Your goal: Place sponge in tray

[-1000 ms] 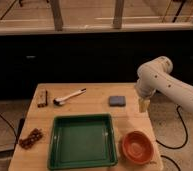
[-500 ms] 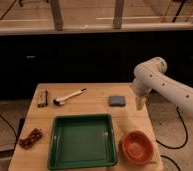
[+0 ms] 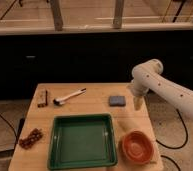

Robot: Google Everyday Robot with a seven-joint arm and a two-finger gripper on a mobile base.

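The sponge (image 3: 117,101) is a small flat blue-grey pad lying on the wooden table (image 3: 90,107) at the back right. The tray (image 3: 82,140) is a large dark-green square with a raised rim in the middle front of the table, with nothing in it. My gripper (image 3: 137,103) hangs from the white arm (image 3: 165,90) just right of the sponge, pointing down near the table's right edge, holding nothing that I can see.
A round orange-red bowl (image 3: 137,146) sits right of the tray. A white-handled brush (image 3: 70,96) and a brown block (image 3: 42,98) lie at the back left. A dark reddish cluster (image 3: 30,138) lies at the front left edge.
The arm and gripper have shifted slightly left, closer to the sponge. Nothing on the table has moved.
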